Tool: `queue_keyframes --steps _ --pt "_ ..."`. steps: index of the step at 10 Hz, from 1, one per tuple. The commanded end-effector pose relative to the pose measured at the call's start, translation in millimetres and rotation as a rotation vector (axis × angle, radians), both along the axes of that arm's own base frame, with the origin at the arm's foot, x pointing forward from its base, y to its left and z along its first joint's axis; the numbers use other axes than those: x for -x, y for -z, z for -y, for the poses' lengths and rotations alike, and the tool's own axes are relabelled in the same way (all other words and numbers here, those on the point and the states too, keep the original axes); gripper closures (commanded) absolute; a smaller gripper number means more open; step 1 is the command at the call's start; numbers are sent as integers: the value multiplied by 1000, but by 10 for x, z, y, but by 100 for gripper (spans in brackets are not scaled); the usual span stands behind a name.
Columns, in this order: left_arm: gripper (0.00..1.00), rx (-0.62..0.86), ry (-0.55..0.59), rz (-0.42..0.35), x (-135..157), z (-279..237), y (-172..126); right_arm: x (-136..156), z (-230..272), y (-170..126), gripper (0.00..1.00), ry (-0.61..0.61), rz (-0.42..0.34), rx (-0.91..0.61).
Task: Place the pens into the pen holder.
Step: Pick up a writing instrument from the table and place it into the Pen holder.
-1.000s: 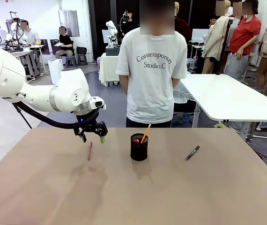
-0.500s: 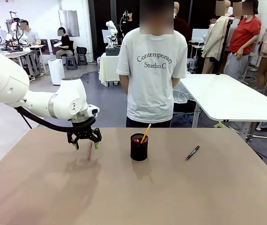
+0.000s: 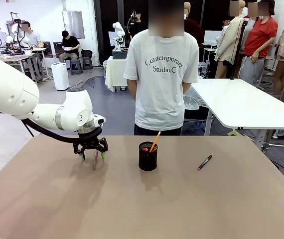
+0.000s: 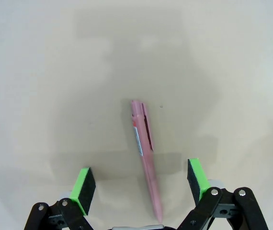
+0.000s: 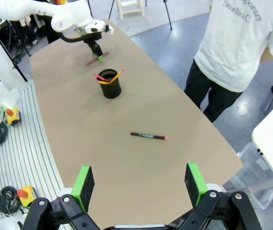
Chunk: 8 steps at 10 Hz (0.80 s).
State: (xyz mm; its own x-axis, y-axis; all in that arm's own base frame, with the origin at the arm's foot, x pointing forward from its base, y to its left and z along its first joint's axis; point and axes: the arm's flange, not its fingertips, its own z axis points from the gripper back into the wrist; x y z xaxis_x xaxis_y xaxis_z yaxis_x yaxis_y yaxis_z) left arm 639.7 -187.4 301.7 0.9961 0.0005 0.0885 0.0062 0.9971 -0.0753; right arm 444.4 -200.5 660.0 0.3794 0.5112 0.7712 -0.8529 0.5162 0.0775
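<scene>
Left end effector (image 4: 141, 180) is down low over the surface (image 3: 182, 209) on my left side, fingers wide apart with nothing clamped. The pink pen (image 4: 143, 148) lies flat between the green pads (image 4: 84, 184), a bit closer to one pad and touching neither. The pen holder (image 3: 148, 158) stands upright mid-surface, well apart from that pen, with the orange-yellow pencil (image 3: 155, 141) leaning out of it plus something pinkish-red inside. The black pen with red ends (image 3: 205, 162) lies flat on the far side of the holder. Right end effector (image 5: 140, 184) hangs high above the surface, also spread apart and empty. A person (image 3: 162, 74) stands at the far edge.
</scene>
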Motion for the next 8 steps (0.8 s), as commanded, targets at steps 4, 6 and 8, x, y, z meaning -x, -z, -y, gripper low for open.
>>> queue_keyframes --steps 4,6,8 --pt "2 -47 -21 -3 -153 34 -59 19 -28 0 0 -6 12 -3" --pt "31 -79 -16 -42 -165 60 -55 19 -28 0 0 -6 12 -3" --pt "67 -100 -15 -49 -161 73 -26 19 -28 0 0 -6 12 -3"
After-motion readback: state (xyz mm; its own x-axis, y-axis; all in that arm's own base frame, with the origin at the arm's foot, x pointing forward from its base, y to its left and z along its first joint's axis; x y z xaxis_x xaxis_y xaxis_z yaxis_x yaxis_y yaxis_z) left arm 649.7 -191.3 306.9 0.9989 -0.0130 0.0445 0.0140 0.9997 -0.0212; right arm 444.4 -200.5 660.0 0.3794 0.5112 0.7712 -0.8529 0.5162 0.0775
